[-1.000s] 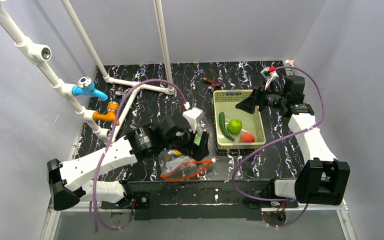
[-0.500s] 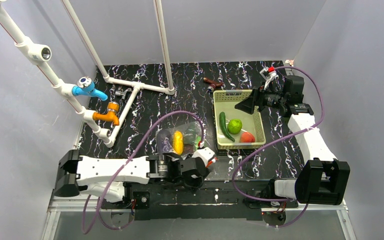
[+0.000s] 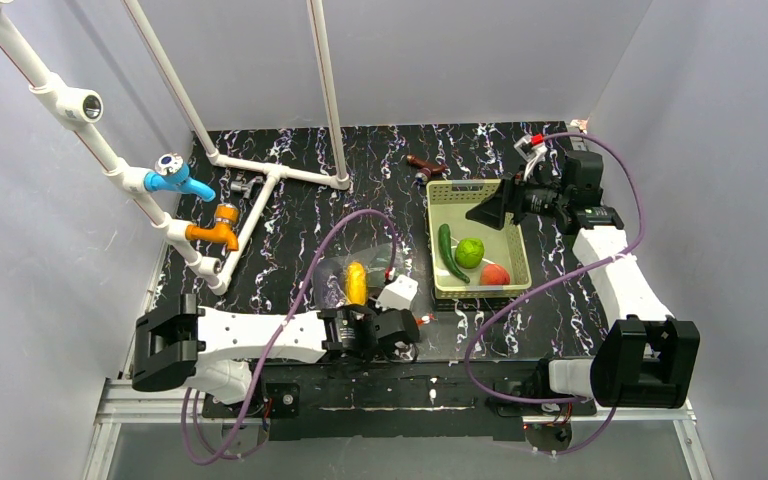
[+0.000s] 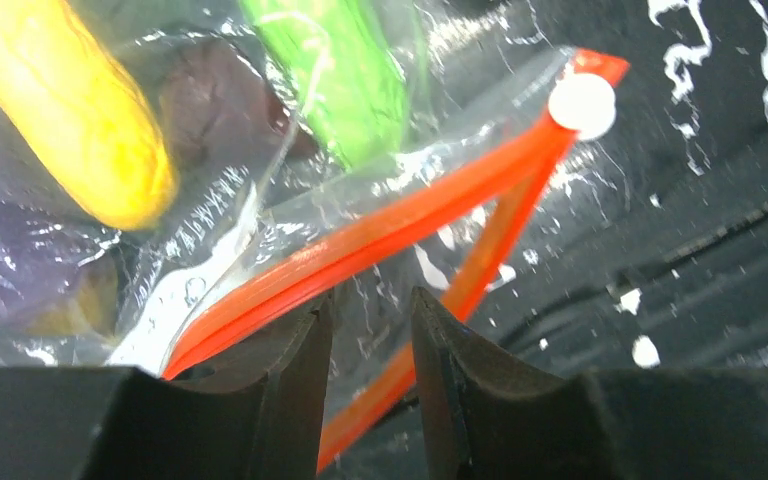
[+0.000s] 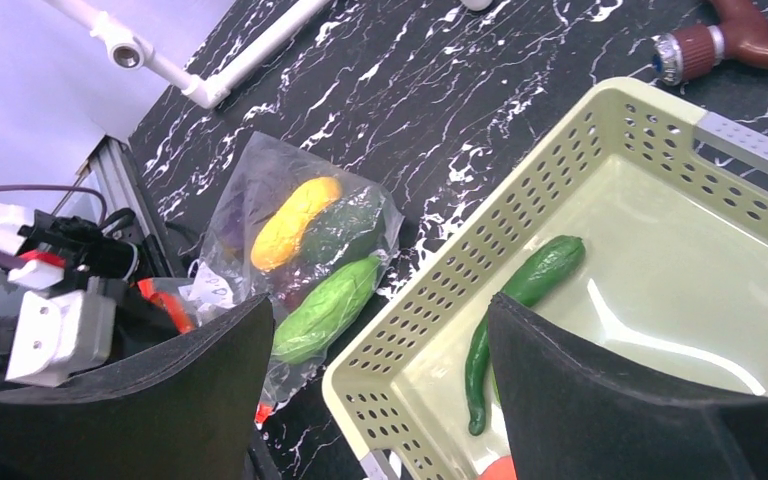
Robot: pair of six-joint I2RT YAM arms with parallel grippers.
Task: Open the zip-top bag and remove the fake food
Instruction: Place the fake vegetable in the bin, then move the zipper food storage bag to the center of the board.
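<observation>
The zip-top bag [image 3: 365,270] lies on the black table left of the basket, its red-orange zipper strip [image 4: 380,235] toward the near edge. Fake food shows inside: a yellow piece [image 4: 70,110], a green piece [image 4: 335,70] and something purple [image 4: 10,250]. My left gripper [image 4: 372,298] sits low at the bag's mouth. Its jaws stand a narrow gap apart, with clear plastic and one zipper strip crossing between them. My right gripper [image 5: 380,300] hangs open over the basket's rim, holding nothing. A cucumber [image 3: 448,252], green fruit [image 3: 470,252] and tomato [image 3: 494,274] lie in the basket.
The yellow-green perforated basket [image 3: 435,230] stands right of the bag. A brown object with a handle [image 3: 426,167] lies behind it. A white pipe frame [image 3: 270,170] with a blue valve [image 3: 182,180] and an orange fitting [image 3: 218,228] fills the back left.
My left arm has swung down to lie low along the near edge and its jaws have narrowed. The bag now lies farther from that edge. My right arm has barely moved.
</observation>
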